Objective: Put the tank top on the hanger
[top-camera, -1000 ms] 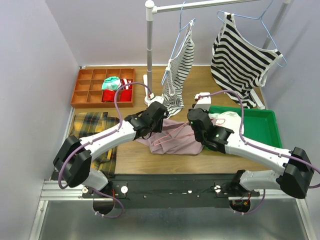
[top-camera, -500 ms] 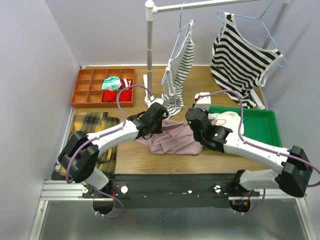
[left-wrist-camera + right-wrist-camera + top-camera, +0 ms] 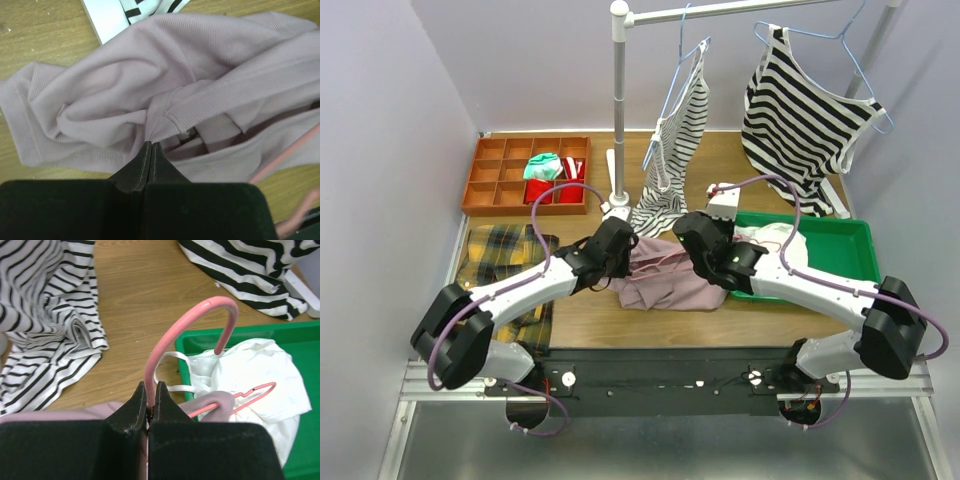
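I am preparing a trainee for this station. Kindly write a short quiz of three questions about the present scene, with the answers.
1. True or false: the left gripper is shut on the tank top.
2. What does the right gripper hold? A) the tank top B) the hanger C) nothing
3. What colour is the tray in which the white cloth lies?

Key: 1 true; 2 B; 3 green.

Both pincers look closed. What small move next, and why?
Probably raise the left pincer slightly, lifting its pinched fold of the tank top. The fabric lies bunched, and the right pincer holds the hanger below its hook, so an opening must be spread.
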Robot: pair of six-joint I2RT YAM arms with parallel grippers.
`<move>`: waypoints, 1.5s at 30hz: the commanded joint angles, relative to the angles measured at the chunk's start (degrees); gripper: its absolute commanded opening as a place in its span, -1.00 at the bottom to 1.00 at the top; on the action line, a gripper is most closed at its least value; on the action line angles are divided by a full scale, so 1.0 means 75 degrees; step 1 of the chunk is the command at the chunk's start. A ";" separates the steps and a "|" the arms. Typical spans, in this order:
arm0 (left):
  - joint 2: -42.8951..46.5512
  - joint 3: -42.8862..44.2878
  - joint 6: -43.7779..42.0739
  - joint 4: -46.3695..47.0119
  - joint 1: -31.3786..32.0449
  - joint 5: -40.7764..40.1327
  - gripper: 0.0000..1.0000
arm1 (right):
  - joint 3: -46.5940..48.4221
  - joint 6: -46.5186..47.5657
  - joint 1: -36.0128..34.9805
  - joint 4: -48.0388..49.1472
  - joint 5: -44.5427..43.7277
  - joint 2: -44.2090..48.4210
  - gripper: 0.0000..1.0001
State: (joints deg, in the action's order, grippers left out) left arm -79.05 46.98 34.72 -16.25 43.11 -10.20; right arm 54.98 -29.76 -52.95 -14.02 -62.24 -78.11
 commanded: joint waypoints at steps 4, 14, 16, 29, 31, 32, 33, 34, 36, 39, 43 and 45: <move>0.1129 -0.0370 0.0117 -0.0071 -0.0041 0.0316 -1.00 | 0.0520 -0.0988 -0.0042 -0.1106 -0.1006 -0.0648 -0.99; 0.1739 -0.0416 -0.0187 -0.0856 -0.0030 0.0504 -1.00 | 0.1036 -0.1376 -0.0030 -0.1576 -0.1241 -0.0977 -0.99; 0.1785 -0.0440 -0.0235 -0.1066 -0.0030 0.0399 -1.00 | 0.1095 -0.1388 -0.0030 -0.1576 -0.1229 -0.0953 -0.99; 0.2008 0.0485 -0.0340 -0.1419 -0.0030 0.0843 -1.00 | 0.1154 -0.1329 -0.0030 -0.1506 -0.1136 -0.0942 -0.99; 0.1880 0.0754 -0.0375 -0.1431 -0.0030 0.0914 -1.00 | 0.1212 -0.1282 -0.0042 -0.1459 -0.1089 -0.0918 -0.99; 0.1810 0.0860 -0.0364 -0.1431 -0.0030 0.0926 -1.00 | 0.1259 -0.1259 -0.0042 -0.1447 -0.1065 -0.0906 -0.99; 0.1751 0.1023 -0.0352 -0.1408 -0.0041 0.0984 -1.00 | 0.1375 -0.1201 -0.0030 -0.1424 -0.1053 -0.0918 -0.99; 0.1634 0.1118 -0.0282 -0.1315 -0.0041 0.1031 -1.00 | 0.1469 -0.1177 -0.0042 -0.1412 -0.1042 -0.0953 -0.99; 0.1482 0.1444 -0.0223 -0.1220 -0.0030 0.1194 -1.00 | 0.1657 -0.1119 -0.0042 -0.1389 -0.0983 -0.1023 -0.99; 0.1212 0.1995 -0.0071 -0.1091 -0.0041 0.1347 -1.00 | 0.2055 -0.1036 -0.0030 -0.1377 -0.0855 -0.1164 -0.99; 0.0954 0.2547 0.0198 -0.0963 -0.0030 0.1348 -1.00 | 0.2442 -0.1001 -0.0053 -0.1365 -0.0632 -0.1328 -0.99; 0.0930 0.2758 0.0374 -0.0869 -0.0030 0.1581 -1.00 | 0.2676 -0.1001 -0.0077 -0.1400 -0.0573 -0.1444 -0.99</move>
State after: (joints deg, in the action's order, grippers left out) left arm -71.48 63.22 34.41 -25.41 43.09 -1.65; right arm 71.00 -37.21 -52.95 -24.99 -67.35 -86.83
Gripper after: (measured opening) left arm 0.007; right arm 0.067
